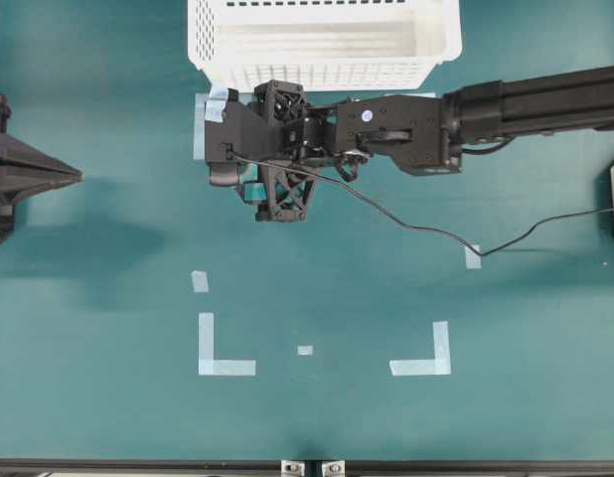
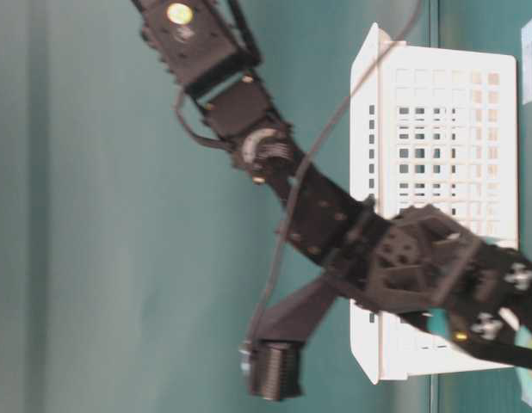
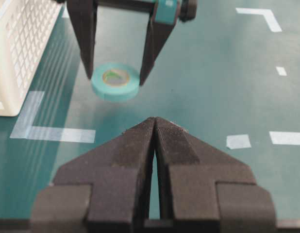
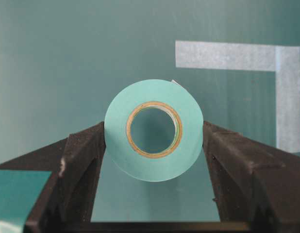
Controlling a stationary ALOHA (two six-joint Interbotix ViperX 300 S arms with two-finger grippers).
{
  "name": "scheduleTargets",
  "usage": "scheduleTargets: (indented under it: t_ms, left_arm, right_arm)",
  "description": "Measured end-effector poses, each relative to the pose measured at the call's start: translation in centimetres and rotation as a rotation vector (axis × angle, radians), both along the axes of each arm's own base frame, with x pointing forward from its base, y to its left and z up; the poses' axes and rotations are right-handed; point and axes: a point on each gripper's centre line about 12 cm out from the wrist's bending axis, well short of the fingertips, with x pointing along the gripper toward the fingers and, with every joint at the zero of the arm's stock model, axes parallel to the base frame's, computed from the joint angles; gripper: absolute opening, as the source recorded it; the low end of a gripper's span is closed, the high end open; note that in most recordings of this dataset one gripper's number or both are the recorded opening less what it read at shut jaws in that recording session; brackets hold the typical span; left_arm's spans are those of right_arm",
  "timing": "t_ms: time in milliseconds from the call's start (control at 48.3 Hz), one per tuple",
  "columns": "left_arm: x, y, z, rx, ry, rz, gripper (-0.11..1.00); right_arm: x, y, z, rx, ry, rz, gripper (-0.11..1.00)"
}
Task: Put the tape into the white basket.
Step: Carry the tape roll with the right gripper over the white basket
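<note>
tape (image 4: 153, 130): small teal roll, pale cardboard core, held in the right gripper.

A desk (image 1: 108, 397) covered in a matte teal surface filled the overhead view. 2 L-shaped corner marks of pale-blue tape lay near its front edge, the left corner mark (image 1: 220, 350) and the right corner mark (image 1: 429, 356) well apart, with a small tape square (image 1: 305, 350) between them. 2 short tape strips (image 1: 200, 281) (image 1: 472, 256) lay farther back. A dark edge rail (image 1: 138, 465) bordered the front. Lighting was even and diffuse, casting soft shadows.
</note>
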Motion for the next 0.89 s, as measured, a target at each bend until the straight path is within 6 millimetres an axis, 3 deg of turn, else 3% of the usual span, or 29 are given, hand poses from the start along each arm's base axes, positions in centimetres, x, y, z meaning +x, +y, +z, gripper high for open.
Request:
scheduleTargets:
  t_ms: [663, 890]
  left_arm:
    - [0.0, 0.0, 0.0, 0.002, 0.000, 0.000, -0.11]
    - [0.0, 0.0, 0.0, 0.000, 0.000, 0.000, -0.11]
  right_arm:
    - [-1.5, 0.2, 7.2, -0.007, -0.058, 0.000, 0.68]
    - [-1.8, -0.1, 8.4, -0.009, -0.081, -0.006, 0.68]
